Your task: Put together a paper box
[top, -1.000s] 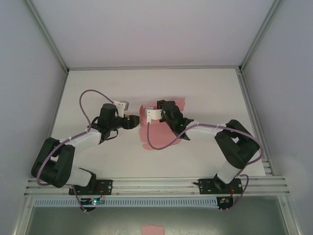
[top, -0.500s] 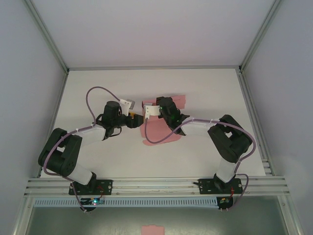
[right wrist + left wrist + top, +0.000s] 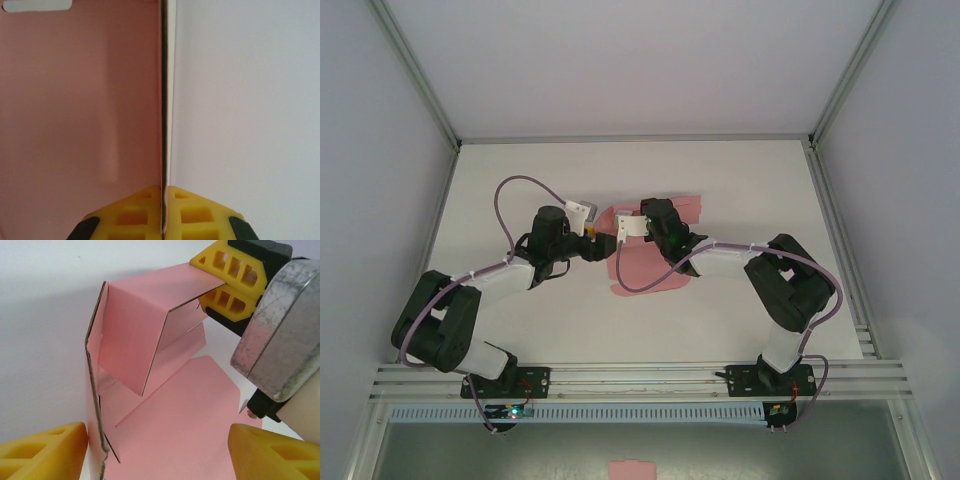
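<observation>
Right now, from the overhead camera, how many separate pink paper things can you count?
2. The paper box is mid-table, partly under the right arm; a small pink paper scrap lies at the view's bottom edge. Others may be hidden.

Seen from above, the right arm's wrist (image 3: 665, 232) covers the middle of the paper box (image 3: 645, 268), hiding the folds beneath it. The left gripper (image 3: 601, 243) and right gripper (image 3: 618, 230) are too small there to make out their fingertips. A pink scrap (image 3: 632, 470) is cut off by the bottom edge.

In the left wrist view, both fingers (image 3: 45, 452) of the left gripper (image 3: 157, 455) are cut by the bottom edge. The paper box (image 3: 190, 415) runs off below, and the right gripper (image 3: 218, 284) is cut by the top and right edges.

In the right wrist view, the paper box (image 3: 80, 110) runs past the top and left edges, and the right gripper (image 3: 163, 212) is cut at the bottom.
</observation>
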Robot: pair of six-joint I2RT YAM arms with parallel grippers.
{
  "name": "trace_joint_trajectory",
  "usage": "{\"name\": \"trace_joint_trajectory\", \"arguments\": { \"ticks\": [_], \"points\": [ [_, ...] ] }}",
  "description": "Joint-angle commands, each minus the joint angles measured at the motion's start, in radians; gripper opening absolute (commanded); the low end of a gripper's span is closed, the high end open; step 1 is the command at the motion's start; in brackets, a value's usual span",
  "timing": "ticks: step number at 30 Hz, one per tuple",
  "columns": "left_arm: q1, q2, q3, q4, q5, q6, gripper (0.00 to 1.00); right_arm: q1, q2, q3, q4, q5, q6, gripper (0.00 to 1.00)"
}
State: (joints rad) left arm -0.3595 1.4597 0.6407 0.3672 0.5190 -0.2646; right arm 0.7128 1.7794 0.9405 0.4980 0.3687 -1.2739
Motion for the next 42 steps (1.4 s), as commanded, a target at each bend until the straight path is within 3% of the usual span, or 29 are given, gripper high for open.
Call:
{"name": "trace_joint_trajectory", "arguments": {
  "ticks": [1,3,4,6,8,9,11,14,19,25,30,32,34,35,42],
  "points": [
    [-0.023,0.028,0.045,-0.033,-0.026,0.018,0.73,0.004,-0.008,0.021,-0.026,-0.031,0.048,0.0],
    [-0.028,0.048,0.066,-0.04,-0.048,0.025,0.67,0.006,-0.015,0.019,-0.023,-0.038,0.053,0.0],
    [-0.032,0.056,0.073,-0.044,-0.071,0.027,0.57,0.006,-0.019,0.018,-0.028,-0.046,0.057,0.0],
    [-0.033,0.066,0.087,-0.063,-0.141,0.035,0.26,0.005,-0.024,0.021,-0.049,-0.044,0.064,0.0],
    [-0.036,0.072,0.097,-0.088,-0.219,0.041,0.02,0.002,-0.028,0.018,-0.057,-0.036,0.064,0.0],
    [-0.037,0.073,0.096,-0.088,-0.258,0.042,0.0,0.001,-0.032,0.017,-0.063,-0.032,0.069,0.0],
    [-0.042,0.068,0.092,-0.107,-0.303,0.066,0.0,-0.005,-0.051,0.012,-0.083,-0.028,0.085,0.05],
    [-0.044,0.054,0.072,-0.107,-0.352,0.118,0.0,-0.04,-0.101,0.029,-0.197,-0.066,0.124,0.2],
    [-0.045,0.036,0.038,-0.064,-0.322,0.173,0.0,-0.125,-0.161,0.101,-0.489,-0.243,0.195,0.31],
    [-0.048,0.013,0.017,-0.029,-0.221,0.226,0.0,-0.152,-0.128,0.134,-0.53,-0.236,0.159,0.32],
    [-0.048,-0.009,0.023,-0.04,-0.239,0.24,0.0,-0.156,-0.106,0.176,-0.562,-0.272,0.156,0.28],
    [-0.051,-0.01,0.022,-0.031,-0.273,0.218,0.0,-0.139,-0.103,0.16,-0.535,-0.254,0.145,0.2],
    [-0.05,-0.004,0.029,-0.025,-0.308,0.203,0.0,-0.117,-0.106,0.111,-0.426,-0.197,0.128,0.03],
    [-0.05,0.002,0.033,-0.021,-0.323,0.194,0.0,-0.107,-0.109,0.084,-0.362,-0.168,0.113,0.0],
    [-0.049,0.076,0.103,0.021,-0.452,0.14,0.0,-0.066,-0.052,-0.019,0.105,0.05,-0.096,0.0]
  ]
}}
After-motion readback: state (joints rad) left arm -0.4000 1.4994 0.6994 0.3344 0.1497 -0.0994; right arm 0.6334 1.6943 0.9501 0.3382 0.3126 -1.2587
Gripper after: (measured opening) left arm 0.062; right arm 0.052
